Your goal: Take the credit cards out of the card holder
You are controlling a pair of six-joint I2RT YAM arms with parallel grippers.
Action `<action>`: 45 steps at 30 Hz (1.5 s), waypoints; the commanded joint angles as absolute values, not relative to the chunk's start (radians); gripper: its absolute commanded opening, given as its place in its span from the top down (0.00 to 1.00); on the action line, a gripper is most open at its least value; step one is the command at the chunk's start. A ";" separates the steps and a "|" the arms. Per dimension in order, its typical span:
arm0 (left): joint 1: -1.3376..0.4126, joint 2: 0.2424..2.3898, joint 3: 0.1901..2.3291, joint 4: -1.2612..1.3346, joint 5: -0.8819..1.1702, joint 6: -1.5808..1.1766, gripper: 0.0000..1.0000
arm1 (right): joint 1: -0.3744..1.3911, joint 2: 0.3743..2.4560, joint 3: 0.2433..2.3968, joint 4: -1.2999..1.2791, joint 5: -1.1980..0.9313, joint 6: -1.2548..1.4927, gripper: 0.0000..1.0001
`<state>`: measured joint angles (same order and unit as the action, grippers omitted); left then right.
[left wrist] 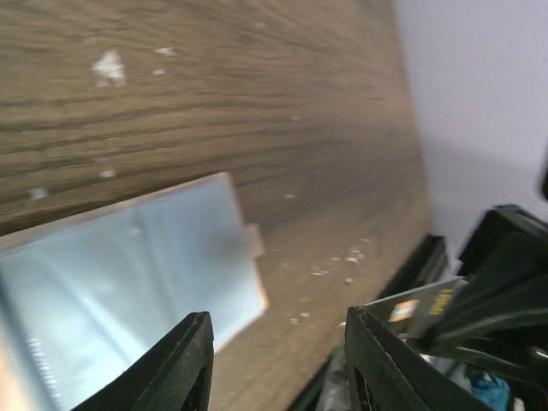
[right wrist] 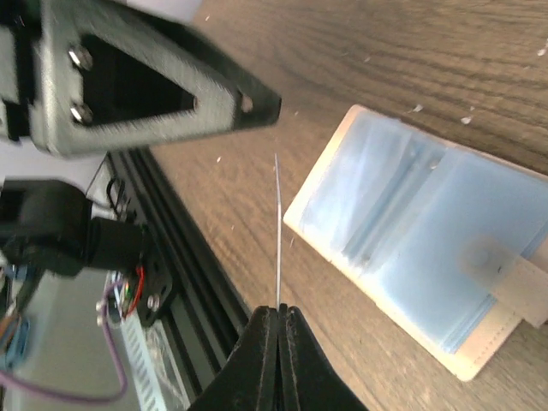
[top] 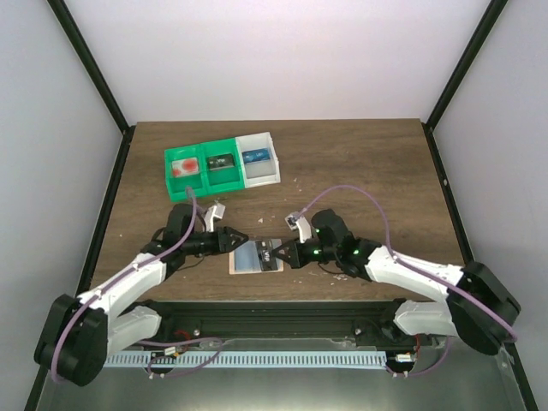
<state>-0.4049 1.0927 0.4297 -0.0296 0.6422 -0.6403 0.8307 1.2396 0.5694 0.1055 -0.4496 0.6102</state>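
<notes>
The card holder (top: 250, 258) lies open and flat near the table's front edge, its grey-blue pockets facing up (right wrist: 428, 248) (left wrist: 120, 274). My right gripper (top: 281, 254) (right wrist: 279, 310) is shut on a thin dark credit card (right wrist: 278, 231), seen edge-on in the right wrist view and held upright over the holder's right end. In the left wrist view that card (left wrist: 419, 304) shows a gold chip. My left gripper (top: 239, 241) (left wrist: 278, 318) hovers open over the holder's left end, nothing between its fingers.
Three joined trays stand at the back left: a green tray (top: 171, 175) with a red and white card (top: 184, 166), a green one with a dark card (top: 222, 161), and a white tray (top: 272, 169) with a blue card (top: 254, 157). A black rail (right wrist: 197, 257) runs along the table's front edge.
</notes>
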 commanded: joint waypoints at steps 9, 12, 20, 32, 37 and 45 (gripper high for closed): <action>-0.408 0.948 0.477 0.075 1.144 -0.653 0.48 | 0.715 1.015 0.590 -0.082 -0.974 0.398 1.00; -0.408 0.948 0.473 0.084 1.208 -0.639 0.49 | 0.704 1.020 0.579 -0.028 -1.080 0.428 1.00; -0.408 0.968 0.428 0.198 1.270 -0.725 0.60 | 0.695 1.036 0.568 0.102 -1.141 0.528 1.00; -0.408 0.929 0.416 0.257 1.284 -0.786 0.52 | 0.689 1.082 0.567 0.121 -1.137 0.575 1.00; -0.408 0.928 0.391 0.287 1.284 -0.811 0.55 | 0.685 1.115 0.571 0.162 -1.139 0.606 1.00; -0.408 0.929 0.387 0.291 1.285 -0.811 0.67 | 0.678 1.152 0.581 0.217 -1.155 0.637 1.00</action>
<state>-0.4049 0.9356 0.3962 0.2543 1.2640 -0.8139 0.6899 1.1404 0.5663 0.1612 -1.1252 0.6090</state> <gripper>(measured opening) 0.348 0.009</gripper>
